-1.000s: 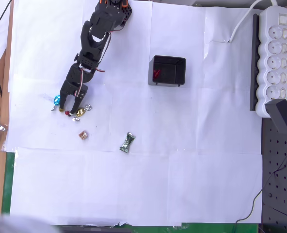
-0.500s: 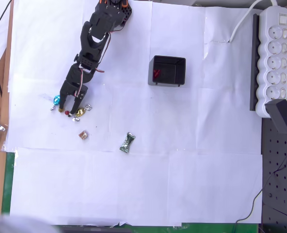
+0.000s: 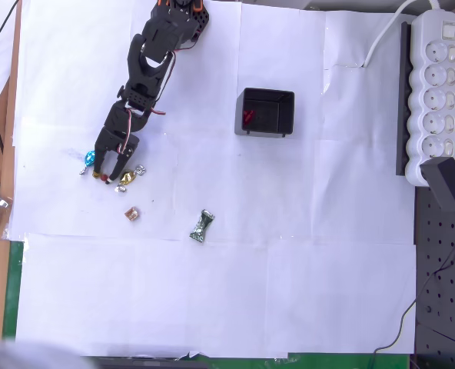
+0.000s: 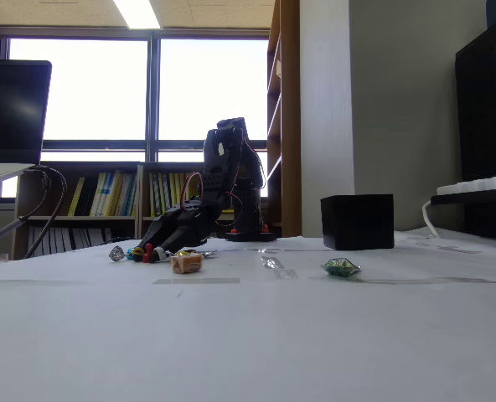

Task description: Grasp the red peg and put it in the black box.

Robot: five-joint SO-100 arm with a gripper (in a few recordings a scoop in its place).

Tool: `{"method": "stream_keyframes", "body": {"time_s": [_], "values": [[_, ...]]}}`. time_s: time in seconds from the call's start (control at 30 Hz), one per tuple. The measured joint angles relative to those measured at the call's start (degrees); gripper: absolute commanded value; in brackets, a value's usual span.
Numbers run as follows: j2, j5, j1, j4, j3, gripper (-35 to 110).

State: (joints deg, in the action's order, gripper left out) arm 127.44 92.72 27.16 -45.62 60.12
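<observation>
The red peg (image 3: 105, 179) is a tiny dark red dot on the white paper at the left, among wrapped candies. In the fixed view the red peg (image 4: 148, 250) stands at the tip of the lowered arm. My gripper (image 3: 105, 176) reaches down over it, with the fingers drawn in against the peg's two sides. The black box (image 3: 265, 112) stands to the right of the arm, well apart from the gripper, and something small and red lies inside it. In the fixed view the black box (image 4: 357, 221) is at the right.
A blue candy (image 3: 90, 158) lies just left of the gripper and a gold candy (image 3: 127, 177) just right of it. A brown candy (image 3: 132, 214) and a green candy (image 3: 202, 226) lie nearer the front. A white power strip (image 3: 435, 92) runs along the right edge.
The gripper's right finger has swung in toward the left one, narrowing the gap around the red peg. The arm itself has stayed in place.
</observation>
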Motion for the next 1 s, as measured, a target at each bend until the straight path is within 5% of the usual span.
{"method": "stream_keyframes", "body": {"time_s": [0.7, 1.0], "values": [[-0.09, 1.14, 1.32, 1.49, 0.53, 0], [-6.94, -0.88, 3.16, 19.51, 3.60, 0]]}}
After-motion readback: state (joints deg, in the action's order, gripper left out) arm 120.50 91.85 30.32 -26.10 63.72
